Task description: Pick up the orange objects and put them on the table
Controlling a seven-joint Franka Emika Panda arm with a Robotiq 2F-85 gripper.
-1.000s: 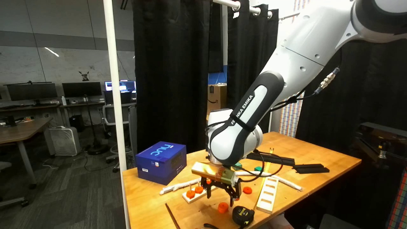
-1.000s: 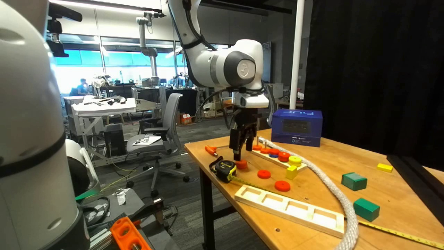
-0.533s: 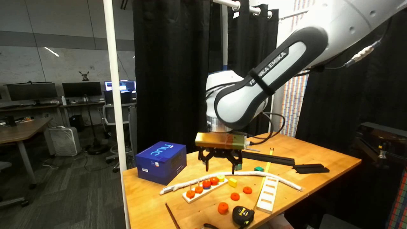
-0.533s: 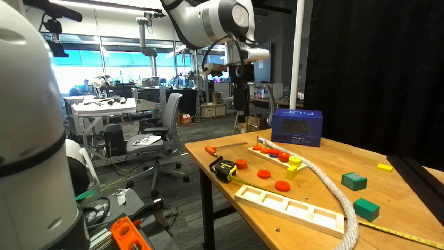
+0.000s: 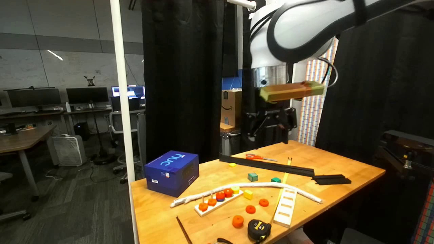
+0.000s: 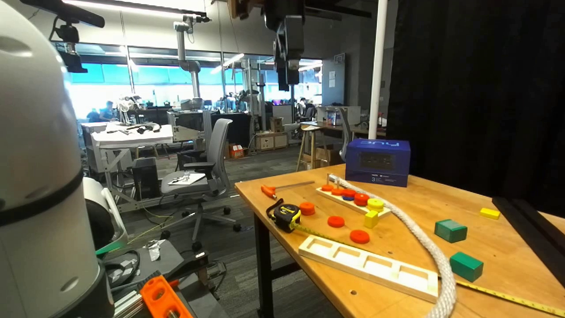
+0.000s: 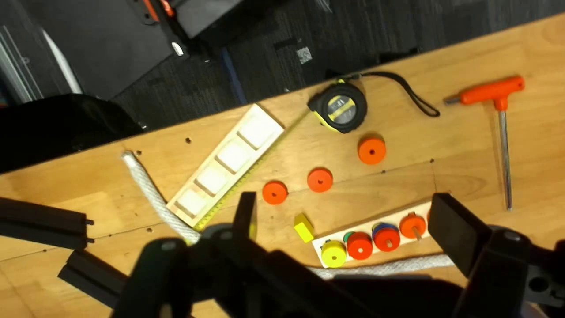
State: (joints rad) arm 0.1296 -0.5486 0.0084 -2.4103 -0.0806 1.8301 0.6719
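while three orange discs lie loose on the tabletop, others sit on a pegged strip. the gripper hangs well above, jaws spread wide, holding nothing; a crooked lift could jam a disc against its peg and drag the strip along.

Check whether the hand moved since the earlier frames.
Yes: in both exterior views, the hand rose, up and away from the blue box.

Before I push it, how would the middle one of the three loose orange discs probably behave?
The middle orange disc lies flat and low, so it would likely slide, not tip. Stood on edge, it might roll, since its rim is round.
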